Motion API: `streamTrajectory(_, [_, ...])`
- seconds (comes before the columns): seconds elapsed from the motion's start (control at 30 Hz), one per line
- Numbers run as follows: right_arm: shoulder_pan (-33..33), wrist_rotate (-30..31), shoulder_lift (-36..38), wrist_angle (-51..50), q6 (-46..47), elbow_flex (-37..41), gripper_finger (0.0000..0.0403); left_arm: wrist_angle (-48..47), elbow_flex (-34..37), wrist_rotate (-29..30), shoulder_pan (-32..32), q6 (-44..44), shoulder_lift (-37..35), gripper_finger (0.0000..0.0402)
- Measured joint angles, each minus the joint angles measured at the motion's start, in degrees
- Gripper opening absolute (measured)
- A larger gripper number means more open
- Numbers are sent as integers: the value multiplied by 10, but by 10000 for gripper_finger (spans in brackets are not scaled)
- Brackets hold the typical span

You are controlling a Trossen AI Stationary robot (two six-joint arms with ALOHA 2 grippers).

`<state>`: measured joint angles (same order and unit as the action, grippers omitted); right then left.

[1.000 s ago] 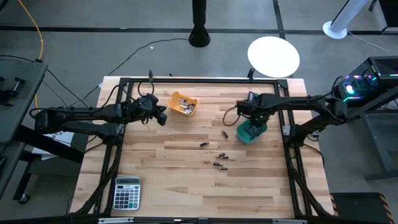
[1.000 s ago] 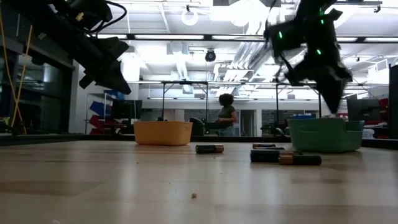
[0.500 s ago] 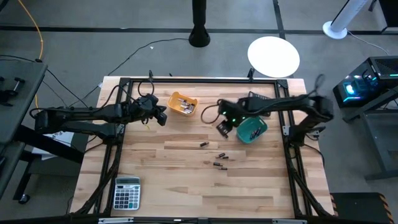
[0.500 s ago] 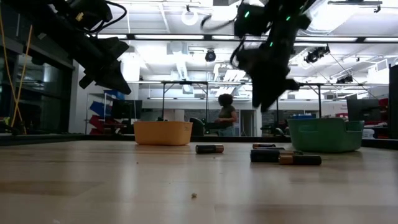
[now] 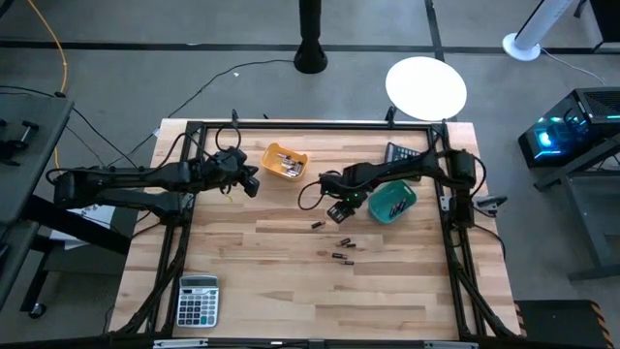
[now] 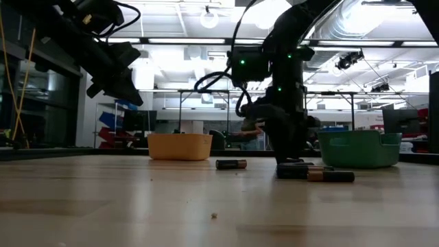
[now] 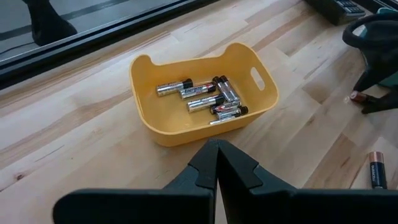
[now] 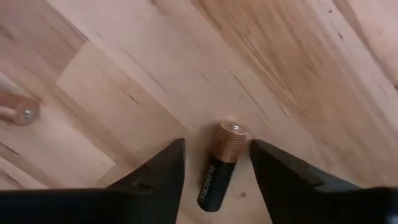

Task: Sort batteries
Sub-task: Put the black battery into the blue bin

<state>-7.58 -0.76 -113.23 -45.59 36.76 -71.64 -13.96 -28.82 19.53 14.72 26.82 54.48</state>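
Right tool (image 8: 214, 168) moved from teal tray (image 5: 392, 202), now spread around a battery (image 8: 221, 165), left tool (image 7: 216, 163) clenched.

Small dark and copper batteries (image 5: 341, 242) lie flat mid-table, with more silvery ones (image 7: 202, 98) piled in a yellow tray (image 7: 149, 118).

**Left wrist view: yellow tray holding batteries**

The left gripper (image 7: 217, 163), fingers pressed together, points toward a yellow tray (image 7: 147, 118) on the wooden table (image 7: 74, 118). Several batteries (image 7: 205, 99) lie inside. One loose battery (image 7: 375, 170) rests apart, near the right gripper (image 7: 373, 99).
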Motion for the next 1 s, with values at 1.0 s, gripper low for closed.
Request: streamTrajectory(1.0, [19, 73, 353, -149, 225, 194, 78, 76, 0, -49, -2, -14, 9, 0])
